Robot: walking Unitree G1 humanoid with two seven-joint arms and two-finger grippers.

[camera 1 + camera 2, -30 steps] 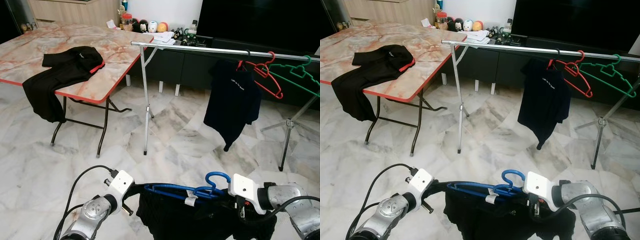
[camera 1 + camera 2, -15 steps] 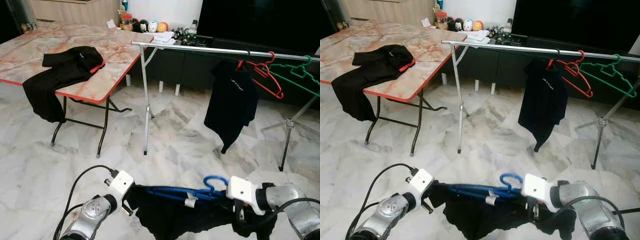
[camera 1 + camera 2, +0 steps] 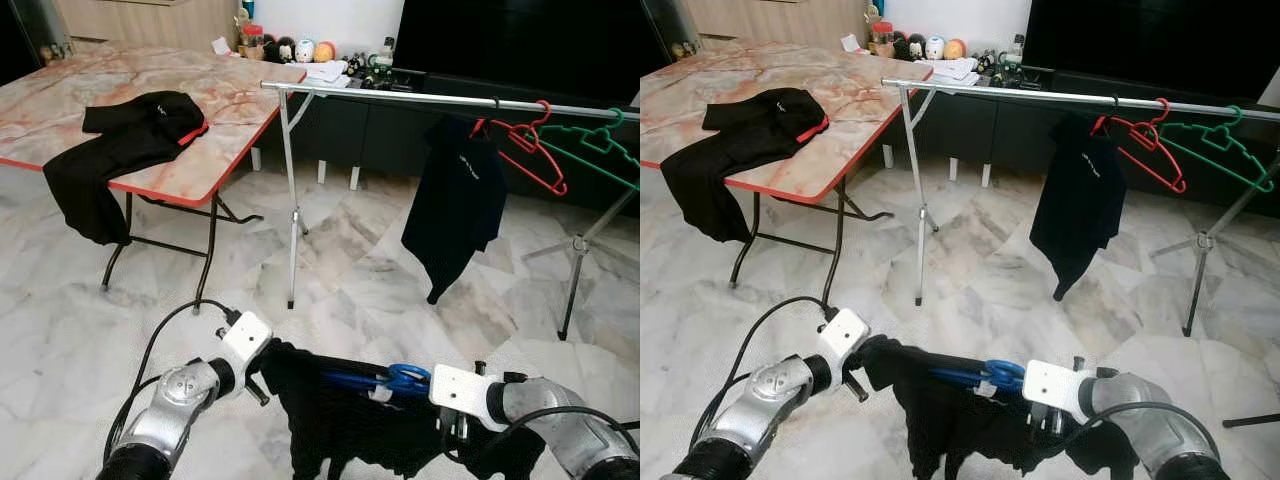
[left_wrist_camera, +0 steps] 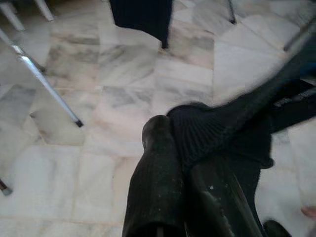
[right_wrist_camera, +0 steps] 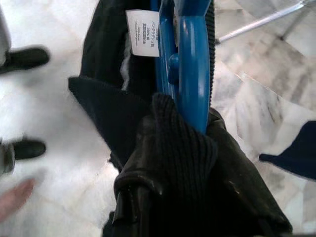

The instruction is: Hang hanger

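Note:
A blue hanger (image 3: 400, 378) lies nearly flat, low in front of me, with a black garment (image 3: 340, 425) draped over it. My left gripper (image 3: 266, 362) is shut on the garment's ribbed edge (image 4: 197, 131) at the hanger's left end. My right gripper (image 3: 450, 425) is shut on the garment's ribbed edge, beside the hanger's hook (image 5: 185, 64). Black fabric is bunched over its fingers, and a white label (image 5: 143, 33) shows beside the hook. The silver clothes rail (image 3: 400, 97) runs across the room ahead, well above the hanger.
On the rail hang a dark shirt (image 3: 460, 205), a red hanger (image 3: 530, 150) and a green hanger (image 3: 600, 150). The rail's left leg (image 3: 292, 220) and right tripod (image 3: 575, 260) stand on marble floor. A folding table (image 3: 240, 100) at left carries another black garment (image 3: 120, 150).
The garment has been drawn along the hanger and now covers most of it. My left gripper moved up and forward. The hanger's hook has tipped down flatter. The shirt on the rail swings slightly.

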